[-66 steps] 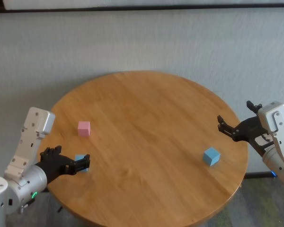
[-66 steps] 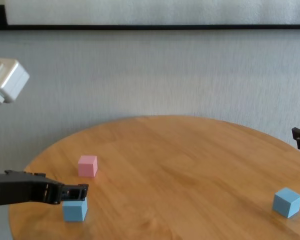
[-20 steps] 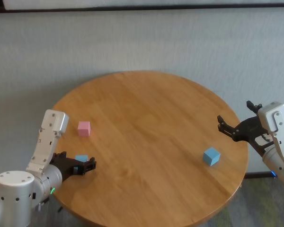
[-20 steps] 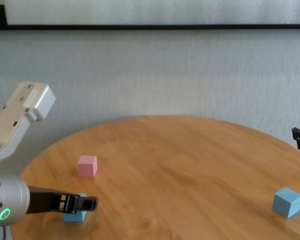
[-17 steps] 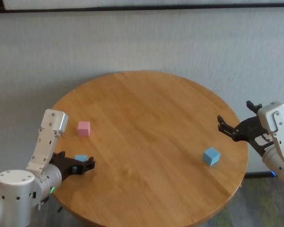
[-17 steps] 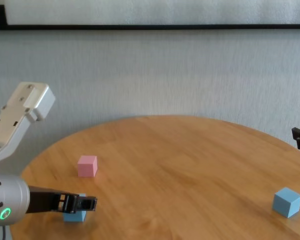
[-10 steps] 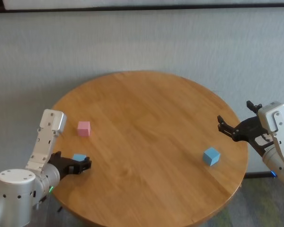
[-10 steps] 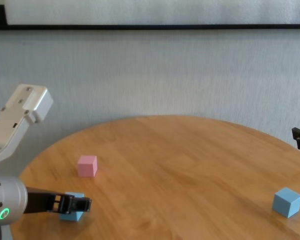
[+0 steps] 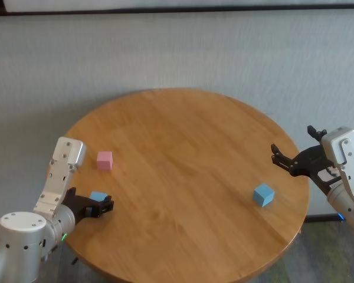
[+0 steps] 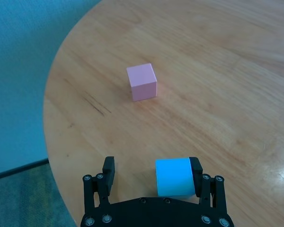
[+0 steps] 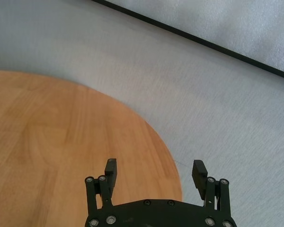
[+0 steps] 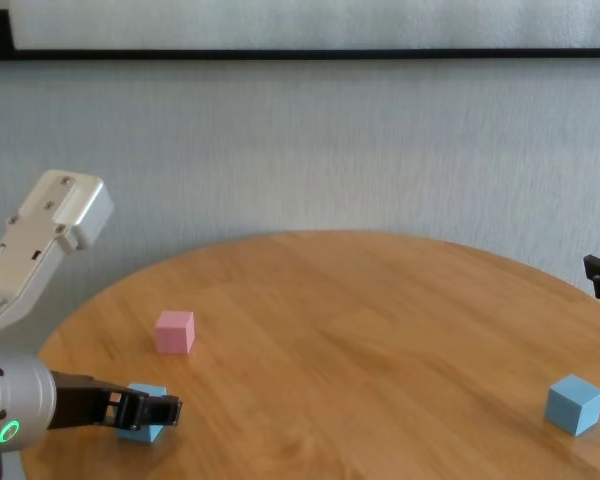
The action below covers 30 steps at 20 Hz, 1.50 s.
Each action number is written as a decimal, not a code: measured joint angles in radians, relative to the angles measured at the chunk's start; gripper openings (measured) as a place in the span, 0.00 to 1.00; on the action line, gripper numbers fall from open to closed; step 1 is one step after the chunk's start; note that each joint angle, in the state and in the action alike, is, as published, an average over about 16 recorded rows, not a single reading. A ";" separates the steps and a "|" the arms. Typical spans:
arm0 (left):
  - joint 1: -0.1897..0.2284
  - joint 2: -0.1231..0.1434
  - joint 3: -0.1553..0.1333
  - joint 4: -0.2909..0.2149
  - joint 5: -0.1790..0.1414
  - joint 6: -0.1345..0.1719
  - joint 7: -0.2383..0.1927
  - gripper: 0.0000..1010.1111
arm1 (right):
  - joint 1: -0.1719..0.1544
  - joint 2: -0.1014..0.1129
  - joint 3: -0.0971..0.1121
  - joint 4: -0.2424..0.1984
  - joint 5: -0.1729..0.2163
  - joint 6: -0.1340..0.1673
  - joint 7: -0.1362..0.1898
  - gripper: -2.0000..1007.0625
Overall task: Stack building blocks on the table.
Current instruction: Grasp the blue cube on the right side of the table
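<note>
A light blue block [image 10: 174, 176] lies on the table [image 9: 189, 147] near its left edge, between the fingers of my left gripper [image 10: 152, 168]. The jaws stand open around it: one finger touches the block's side and the other is well clear. In the head view this block [image 9: 98, 196] is just beyond the left gripper [image 9: 99, 206]. A pink block [image 9: 104, 160] rests on the table a short way farther in. A second light blue block [image 9: 263, 194] sits near the right edge. My right gripper [image 9: 283, 158] hovers open and empty beyond the right rim.
The round wooden table stands before a pale grey wall with a dark strip [image 9: 177, 9] along its top. Grey floor shows past the table's left rim [image 10: 19, 189]. The right gripper [image 11: 155, 169] looks over the table's far right rim.
My left gripper has lowered and closed slightly, and the blue block between its fingers has shifted a little toward the table's left edge. The right arm has not moved.
</note>
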 joint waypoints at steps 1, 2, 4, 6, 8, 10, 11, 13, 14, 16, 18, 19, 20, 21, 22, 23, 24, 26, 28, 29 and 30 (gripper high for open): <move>0.000 0.000 0.000 0.000 0.000 0.000 0.000 0.96 | 0.000 0.000 0.000 0.000 0.000 0.000 0.000 1.00; 0.000 0.000 0.000 0.000 0.000 0.000 0.000 0.94 | 0.000 0.000 0.000 0.000 0.000 0.000 0.000 1.00; 0.000 0.000 0.000 0.000 -0.001 0.001 0.001 0.92 | 0.000 0.000 0.000 0.000 0.000 0.000 0.000 1.00; 0.000 0.000 -0.001 -0.001 -0.003 0.002 0.002 0.88 | 0.000 0.000 0.000 0.000 0.000 0.000 0.000 1.00; 0.000 -0.001 -0.002 -0.001 -0.005 0.003 0.002 0.83 | 0.000 0.000 0.000 0.000 0.000 0.000 0.000 1.00; 0.000 -0.001 -0.002 -0.002 -0.006 0.004 0.003 0.77 | 0.000 0.000 0.000 0.000 0.000 0.000 0.000 1.00; 0.000 -0.001 -0.003 -0.002 -0.007 0.004 0.003 0.74 | 0.000 0.000 0.000 0.000 0.000 0.000 0.000 1.00; 0.001 -0.001 -0.003 -0.002 -0.008 0.005 0.003 0.67 | 0.000 0.000 0.000 0.000 0.000 0.000 0.000 1.00; 0.001 -0.002 -0.003 -0.003 -0.008 0.006 0.003 0.64 | 0.000 0.000 0.000 0.000 0.000 0.000 0.000 1.00; 0.001 -0.002 -0.004 -0.003 -0.009 0.006 0.004 0.58 | 0.000 0.000 0.000 0.000 0.000 0.000 0.000 1.00; 0.001 -0.002 -0.004 -0.003 -0.010 0.007 0.004 0.52 | 0.000 0.000 0.000 0.000 0.000 0.000 0.000 1.00; 0.001 -0.002 -0.004 -0.003 -0.010 0.007 0.004 0.50 | 0.000 0.000 0.000 0.000 0.000 0.000 0.000 1.00; 0.001 -0.002 -0.004 -0.004 -0.010 0.007 0.004 0.48 | 0.000 0.000 0.000 0.000 0.000 0.000 0.000 1.00; 0.001 -0.002 -0.005 -0.004 -0.011 0.007 0.004 0.46 | 0.000 0.000 0.000 0.000 0.000 0.000 0.000 1.00; 0.001 -0.002 -0.005 -0.004 -0.011 0.008 0.004 0.44 | 0.000 0.000 0.000 0.000 0.000 0.000 0.000 1.00; 0.001 -0.002 -0.005 -0.004 -0.011 0.008 0.004 0.43 | 0.000 0.000 0.000 0.000 0.000 0.000 0.000 1.00; 0.001 -0.002 -0.005 -0.004 -0.011 0.008 0.004 0.42 | 0.000 0.000 0.000 0.000 0.000 0.000 0.000 1.00; 0.001 -0.001 -0.004 -0.004 -0.010 0.005 0.000 0.40 | 0.000 0.000 0.000 0.000 0.000 0.000 0.000 1.00; 0.001 0.001 -0.002 -0.006 -0.006 -0.002 -0.007 0.40 | 0.000 0.000 0.000 0.000 0.000 0.000 0.000 1.00; 0.001 0.004 0.000 -0.007 -0.004 -0.008 -0.013 0.40 | 0.000 0.000 0.000 0.000 0.000 0.000 0.000 1.00; 0.001 0.007 0.003 -0.009 0.000 -0.015 -0.020 0.40 | 0.000 0.000 0.000 0.000 0.000 0.000 0.000 1.00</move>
